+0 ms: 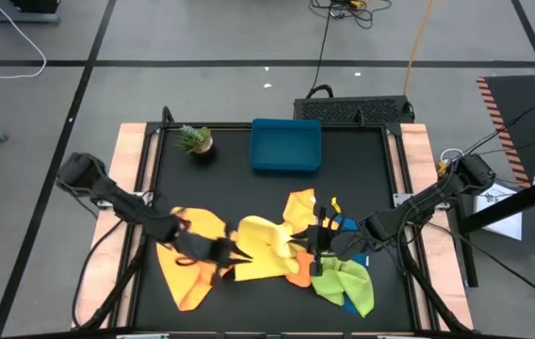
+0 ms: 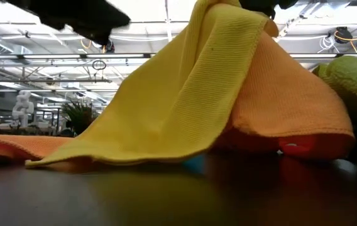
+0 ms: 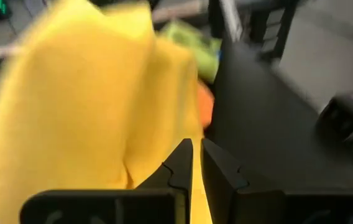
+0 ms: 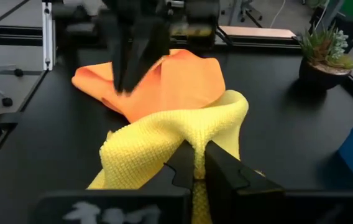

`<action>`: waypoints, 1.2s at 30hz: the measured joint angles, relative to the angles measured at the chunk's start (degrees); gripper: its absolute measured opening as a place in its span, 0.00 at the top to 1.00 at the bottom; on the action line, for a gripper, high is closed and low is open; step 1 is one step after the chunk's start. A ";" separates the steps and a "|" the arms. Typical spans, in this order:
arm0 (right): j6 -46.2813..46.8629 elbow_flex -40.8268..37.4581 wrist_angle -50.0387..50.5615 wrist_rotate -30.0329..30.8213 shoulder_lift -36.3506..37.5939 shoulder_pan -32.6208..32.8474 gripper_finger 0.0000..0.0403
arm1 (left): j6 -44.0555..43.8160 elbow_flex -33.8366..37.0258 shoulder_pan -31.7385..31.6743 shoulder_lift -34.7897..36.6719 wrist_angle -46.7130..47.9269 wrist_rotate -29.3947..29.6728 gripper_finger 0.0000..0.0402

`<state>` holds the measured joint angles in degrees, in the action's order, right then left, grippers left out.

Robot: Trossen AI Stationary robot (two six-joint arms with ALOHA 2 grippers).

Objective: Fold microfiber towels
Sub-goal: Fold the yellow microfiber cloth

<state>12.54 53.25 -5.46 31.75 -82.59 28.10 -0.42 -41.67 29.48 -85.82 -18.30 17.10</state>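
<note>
From above, the yellow towel (image 1: 260,247) lies mid-table near the front edge, among an orange towel (image 1: 192,259) and a green towel (image 1: 345,282); the blue tray (image 1: 286,146) holds nothing. Low down, yellow hides most else. The left gripper (image 3: 195,163) holds nothing and the right gripper (image 4: 199,163) pinches the yellow towel.

Both arms are matte black, built of slim tubular links with bulkier rounded joints; black cables trail from each base; the left end effector (image 3: 195,163) and the right end effector (image 4: 199,163) carry angular, stepped black fingers.
</note>
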 joint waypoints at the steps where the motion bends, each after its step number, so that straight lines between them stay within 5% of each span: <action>1: 0.00 0.00 0.18 0.00 -0.01 0.00 0.97 | -0.25 -2.18 0.25 -1.40 3.35 0.72 0.91; 9: 0.02 0.00 0.16 -0.15 -0.02 0.11 0.97 | -12.51 -12.09 1.87 -3.08 21.94 8.92 0.91; 15: 0.16 0.00 0.16 -0.20 -0.02 0.11 0.97 | -22.26 -12.27 6.31 -2.23 28.04 9.16 0.91; 20: 0.14 0.00 0.37 -0.24 -0.02 0.11 0.97 | -36.13 -9.99 10.36 -2.33 35.63 16.88 0.91; 27: -0.17 0.00 0.01 -0.24 -0.02 0.13 0.97 | -47.90 -3.42 10.36 -2.34 31.02 16.36 0.88; 36: -1.21 0.00 -0.66 -0.25 -0.02 0.13 0.97 | -52.73 4.36 5.11 -2.36 17.84 11.68 0.58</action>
<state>11.33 53.25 -6.12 31.50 -82.61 28.23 -53.16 -37.31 34.59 -88.18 -0.46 28.78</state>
